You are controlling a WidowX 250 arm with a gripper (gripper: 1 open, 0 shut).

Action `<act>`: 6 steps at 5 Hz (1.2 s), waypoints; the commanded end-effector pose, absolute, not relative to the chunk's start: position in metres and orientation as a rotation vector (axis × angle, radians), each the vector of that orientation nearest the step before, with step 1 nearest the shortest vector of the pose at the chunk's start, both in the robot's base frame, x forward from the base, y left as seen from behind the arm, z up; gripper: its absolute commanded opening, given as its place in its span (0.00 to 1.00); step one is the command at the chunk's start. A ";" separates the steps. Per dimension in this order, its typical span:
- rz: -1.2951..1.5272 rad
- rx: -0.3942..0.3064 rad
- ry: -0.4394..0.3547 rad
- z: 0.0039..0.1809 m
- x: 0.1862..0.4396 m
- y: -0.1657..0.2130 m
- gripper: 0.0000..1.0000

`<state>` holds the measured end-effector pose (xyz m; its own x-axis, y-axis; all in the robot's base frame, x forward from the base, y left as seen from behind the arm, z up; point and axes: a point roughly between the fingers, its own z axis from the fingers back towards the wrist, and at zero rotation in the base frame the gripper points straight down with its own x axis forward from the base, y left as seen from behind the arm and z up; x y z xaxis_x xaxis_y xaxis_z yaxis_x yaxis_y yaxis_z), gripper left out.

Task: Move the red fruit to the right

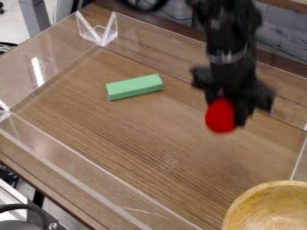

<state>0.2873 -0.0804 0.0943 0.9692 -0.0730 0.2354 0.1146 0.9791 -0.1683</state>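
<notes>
The red fruit (221, 117) is a small red ball held up in the air over the right part of the wooden table (132, 135). My black gripper (228, 106) points down and is shut on the red fruit, whose top is hidden between the fingers. The black arm comes down from the top edge of the view.
A flat green block (133, 86) lies left of centre on the table. A yellowish bowl rim (274, 207) shows at the bottom right corner. Clear plastic walls (36, 72) ring the table's left and front sides.
</notes>
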 end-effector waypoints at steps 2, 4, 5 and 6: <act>-0.064 -0.181 -0.283 0.101 0.339 -0.073 0.00; -0.148 -0.180 -0.245 0.086 0.344 -0.075 0.00; -0.093 -0.173 -0.239 0.079 0.353 -0.083 0.00; -0.033 -0.164 -0.235 0.072 0.361 -0.089 0.00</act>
<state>0.3503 -0.0876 0.0529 0.9845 -0.0146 0.1750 0.0417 0.9875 -0.1520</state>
